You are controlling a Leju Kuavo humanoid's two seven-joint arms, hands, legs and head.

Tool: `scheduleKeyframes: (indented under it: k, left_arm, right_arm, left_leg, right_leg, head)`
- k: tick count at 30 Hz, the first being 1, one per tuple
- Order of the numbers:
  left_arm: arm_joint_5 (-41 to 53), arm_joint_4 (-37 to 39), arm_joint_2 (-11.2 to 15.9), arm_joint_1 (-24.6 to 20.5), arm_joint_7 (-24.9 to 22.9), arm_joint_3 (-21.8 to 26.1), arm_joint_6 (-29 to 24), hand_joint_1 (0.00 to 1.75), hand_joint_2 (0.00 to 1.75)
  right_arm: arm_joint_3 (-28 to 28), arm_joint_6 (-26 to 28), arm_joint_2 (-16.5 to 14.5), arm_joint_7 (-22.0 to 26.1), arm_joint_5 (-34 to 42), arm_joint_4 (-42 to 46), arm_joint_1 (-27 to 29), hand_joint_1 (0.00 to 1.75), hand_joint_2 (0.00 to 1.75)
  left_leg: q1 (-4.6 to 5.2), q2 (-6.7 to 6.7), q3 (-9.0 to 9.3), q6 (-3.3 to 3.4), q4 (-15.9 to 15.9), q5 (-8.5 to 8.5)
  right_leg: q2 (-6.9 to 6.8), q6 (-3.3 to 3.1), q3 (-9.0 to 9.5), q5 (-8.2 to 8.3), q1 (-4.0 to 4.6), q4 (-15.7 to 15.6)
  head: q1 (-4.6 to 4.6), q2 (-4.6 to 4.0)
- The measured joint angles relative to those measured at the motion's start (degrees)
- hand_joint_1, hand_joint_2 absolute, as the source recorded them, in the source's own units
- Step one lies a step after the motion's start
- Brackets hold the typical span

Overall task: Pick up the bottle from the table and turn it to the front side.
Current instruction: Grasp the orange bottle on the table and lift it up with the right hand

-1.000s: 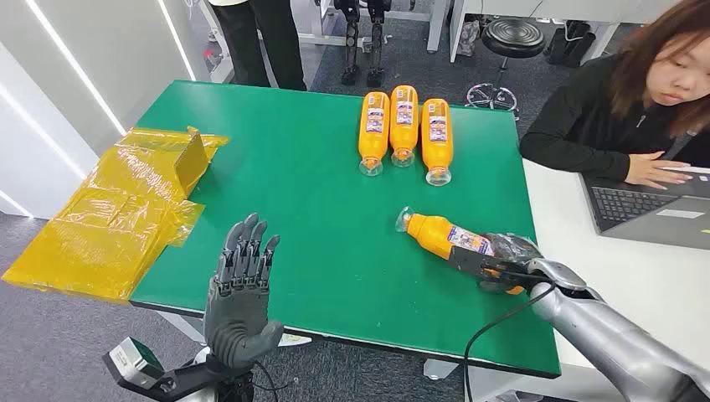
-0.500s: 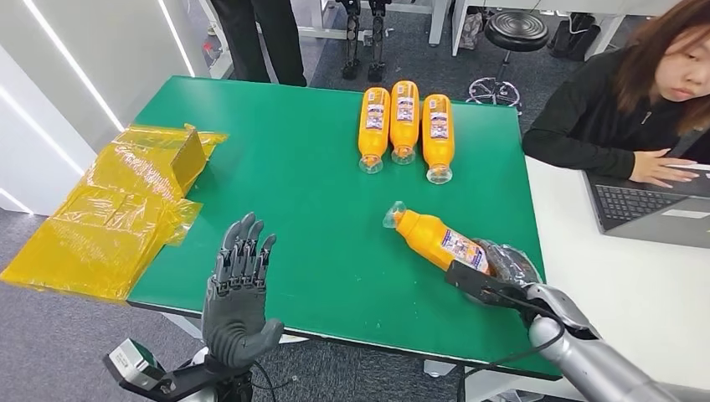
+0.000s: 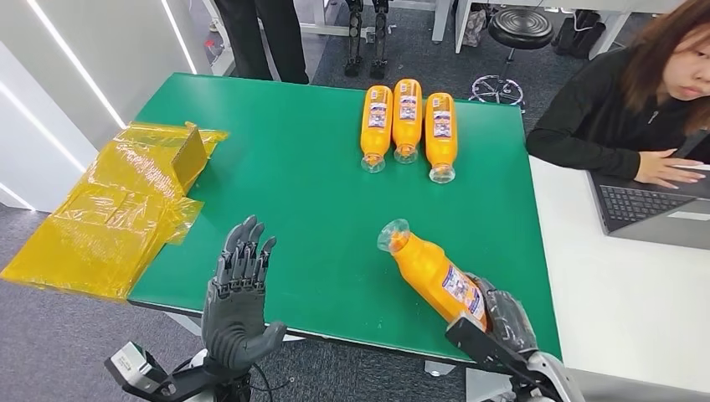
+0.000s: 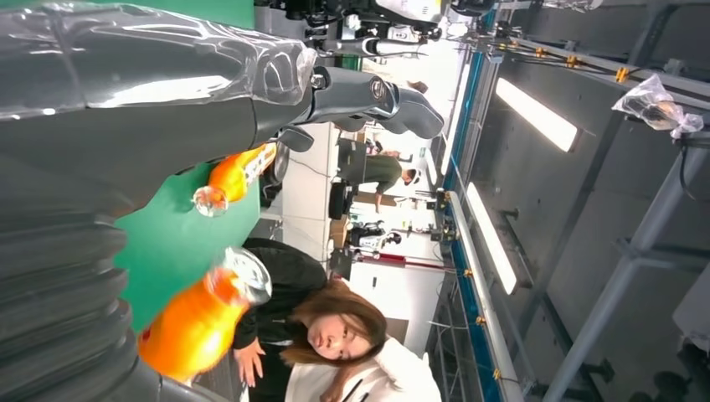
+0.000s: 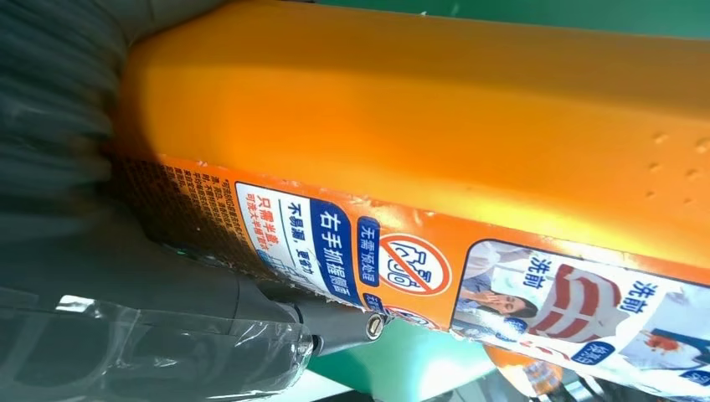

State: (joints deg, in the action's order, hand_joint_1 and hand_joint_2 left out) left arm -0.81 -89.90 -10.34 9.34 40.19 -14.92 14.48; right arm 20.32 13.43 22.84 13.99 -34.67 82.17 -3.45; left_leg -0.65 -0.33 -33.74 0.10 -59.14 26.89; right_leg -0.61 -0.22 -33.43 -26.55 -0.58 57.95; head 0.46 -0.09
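step in hand: the right robot hand (image 3: 501, 322) is gripping the orange bottle (image 3: 429, 270) by its base end and carrying it above the near right part of the green desk (image 3: 293, 193); the pick-up looks done and the turning is in progress.
bottle now: it is slanting, its clear cap end pointing far and left and raised, its base in the robot hand near the desk's near edge. in the right wrist view a printed label (image 5: 469, 280) is showing along one side of the orange body (image 5: 435, 117), while the head view is seeing it half turned away.
right robot hand: its fingers are wrapping around the bottle's base, thumb pressing under the label.
left robot hand: the left robot hand (image 3: 239, 293) is hovering at the near left edge of the desk, fingers spread and upright, holding nothing.
next move, as i judge it: rolling the wrist until the label is facing up, keeping the grip firm since the smooth body could be slipping.
what differs: against the earlier frames the bottle is sitting nearer and more steeply slanted, its cap lifted, and the right arm is drawn back toward the robot.
others: three orange bottles (image 3: 408, 121) are lying side by side at the far side; yellow plastic wrap (image 3: 117, 205) is draping off the left edge; a person at a laptop (image 3: 649, 209) is sitting at the right.
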Motion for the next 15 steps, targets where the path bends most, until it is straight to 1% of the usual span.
scheduleKeyframes:
  k: [4,8,11,15]
  left_arm:
    - [0.0,0.6,0.1,-0.9,0.0,-0.4,0.1,0.00,1.75]
    - [-0.5,1.7,0.3,-2.0,0.0,-1.2,1.2,0.00,1.75]
    - [-0.8,3.0,0.3,-2.8,0.0,-1.9,2.5,0.00,1.75]
    - [-0.9,4.5,0.3,-3.6,0.0,-2.6,3.0,0.00,1.75]
  right_arm:
    - [-0.8,2.7,-2.5,3.0,-0.6,2.3,4.0,1.75,1.75]
    - [-0.3,6.8,-6.8,6.0,-0.6,2.8,7.0,1.75,1.75]
    - [1.7,9.5,-9.4,6.8,-0.3,2.6,8.4,1.75,1.75]
    - [4.1,10.4,-11.8,6.9,-0.2,1.9,8.7,1.75,1.75]
  left_leg:
    - [-0.01,0.08,0.01,-0.01,0.0,0.00]
    - [-0.01,0.08,0.03,-0.01,0.0,0.00]
    - [-0.01,0.10,0.03,-0.02,0.0,-0.01]
    - [-0.01,0.15,0.02,-0.02,0.1,-0.01]
  right_leg:
    - [0.09,-0.01,-0.02,0.00,0.01,0.0]
    - [0.09,-0.02,-0.03,0.00,0.01,0.0]
    - [0.12,-0.03,-0.05,-0.01,0.01,0.0]
    - [0.14,-0.03,-0.06,-0.01,0.01,0.0]
  head:
    - [-0.02,0.00]
    - [-0.02,0.00]
    - [-0.02,0.00]
    - [-0.01,0.00]
